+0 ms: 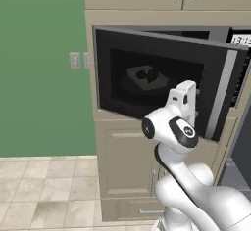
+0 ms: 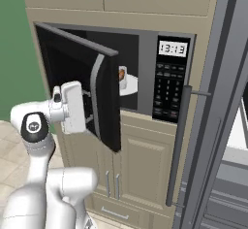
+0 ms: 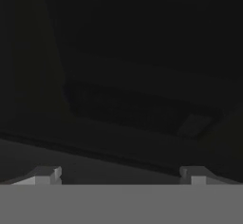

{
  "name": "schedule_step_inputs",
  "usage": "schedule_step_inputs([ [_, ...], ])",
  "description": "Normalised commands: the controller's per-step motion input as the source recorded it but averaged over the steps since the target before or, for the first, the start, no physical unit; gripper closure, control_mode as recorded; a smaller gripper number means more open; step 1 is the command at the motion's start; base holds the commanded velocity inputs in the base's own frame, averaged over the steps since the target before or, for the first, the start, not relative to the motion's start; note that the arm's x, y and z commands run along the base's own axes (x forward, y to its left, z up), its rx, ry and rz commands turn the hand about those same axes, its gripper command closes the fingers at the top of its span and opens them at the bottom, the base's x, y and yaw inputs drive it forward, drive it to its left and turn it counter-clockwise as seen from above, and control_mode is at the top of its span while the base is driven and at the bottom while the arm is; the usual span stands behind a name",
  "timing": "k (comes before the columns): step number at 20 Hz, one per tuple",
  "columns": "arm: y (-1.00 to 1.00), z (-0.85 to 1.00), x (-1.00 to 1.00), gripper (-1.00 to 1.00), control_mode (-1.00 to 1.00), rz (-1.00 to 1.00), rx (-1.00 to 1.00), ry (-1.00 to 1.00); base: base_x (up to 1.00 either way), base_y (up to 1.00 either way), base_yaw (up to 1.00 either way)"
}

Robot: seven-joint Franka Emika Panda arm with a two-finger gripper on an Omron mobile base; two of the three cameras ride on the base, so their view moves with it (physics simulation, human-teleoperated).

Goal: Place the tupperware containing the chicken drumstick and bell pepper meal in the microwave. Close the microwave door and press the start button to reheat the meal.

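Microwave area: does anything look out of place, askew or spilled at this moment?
Nothing stands out. The microwave door hangs partly open, and the tupperware sits upright on the white turntable plate inside, with no spill visible. The tool is open, close against the door's dark glass.

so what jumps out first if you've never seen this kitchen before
The black microwave door stands half open in the beige cabinet wall, with the white arm's open gripper close against its outer face. Inside, the tupperware sits on the round white turntable plate; right of the opening, the keypad panel's clock glows.
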Motion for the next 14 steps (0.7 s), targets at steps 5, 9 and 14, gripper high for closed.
schedule_step_inputs([
  [5, -0.07, 0.18, 0.78, -1.00, -1.00, 0.11, 0.09, 0.00, 0.00, 0.00, 0.00],
  [9, -0.01, 0.18, 0.76, -1.00, -1.00, 0.13, 0.08, 0.00, 0.00, 0.00, 0.00],
  [14, 0.00, 0.14, 0.76, -1.00, -1.00, 0.12, 0.07, 0.00, 0.00, 0.00, 0.00],
])
